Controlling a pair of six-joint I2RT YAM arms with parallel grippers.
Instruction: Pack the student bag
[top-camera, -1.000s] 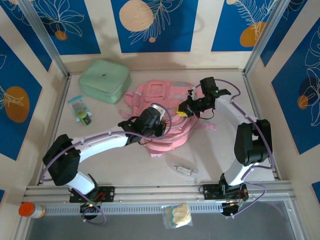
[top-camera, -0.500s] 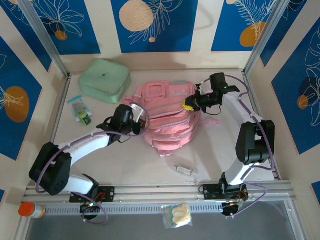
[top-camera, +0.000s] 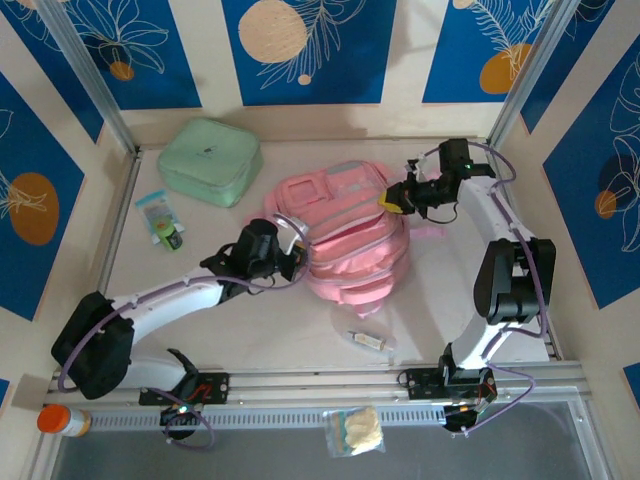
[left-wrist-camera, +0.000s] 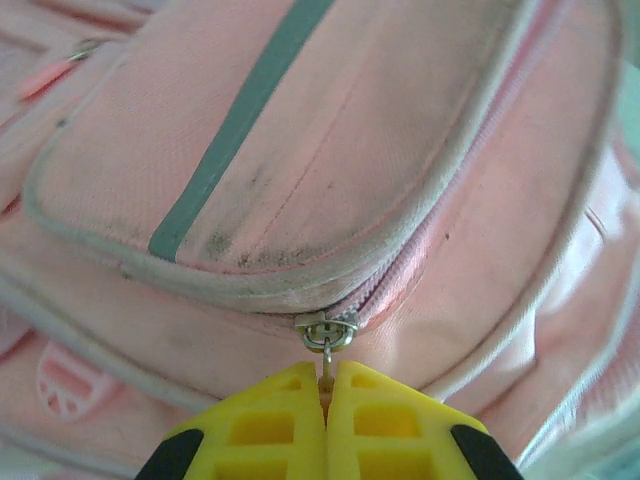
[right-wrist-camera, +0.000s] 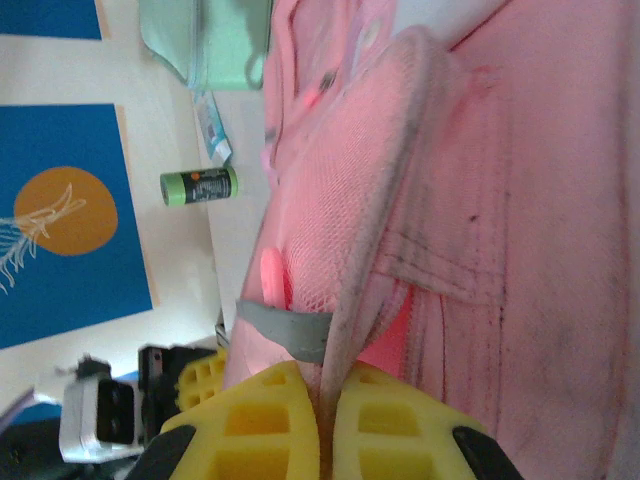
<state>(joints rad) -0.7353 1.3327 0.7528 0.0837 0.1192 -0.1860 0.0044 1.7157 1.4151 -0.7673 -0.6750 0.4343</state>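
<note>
Pale surface (top-camera: 250, 335) carries the large pink fabric student bag (top-camera: 345, 245), lying at centre with pockets up, its long axis running roughly far to near. Mint-green square zip case (top-camera: 210, 160) sits well apart at far left. The bag lies between the two hands. Right hand (top-camera: 392, 203) is at the bag's far-right corner, fingers pressed together on a grey-piped seam (right-wrist-camera: 345, 300) of the pink fabric; this reads as an anchoring hold. Left hand (left-wrist-camera: 326, 390) is at the bag's left flank, fingers closed, pinching the small metal zip pull (left-wrist-camera: 326, 362) below its slider. The zip track runs away from the left hand, up and rightward along the pocket's curved edge. Judgement: the left hand is the working one, and the next pull should follow that track rather than lift off it.
</note>
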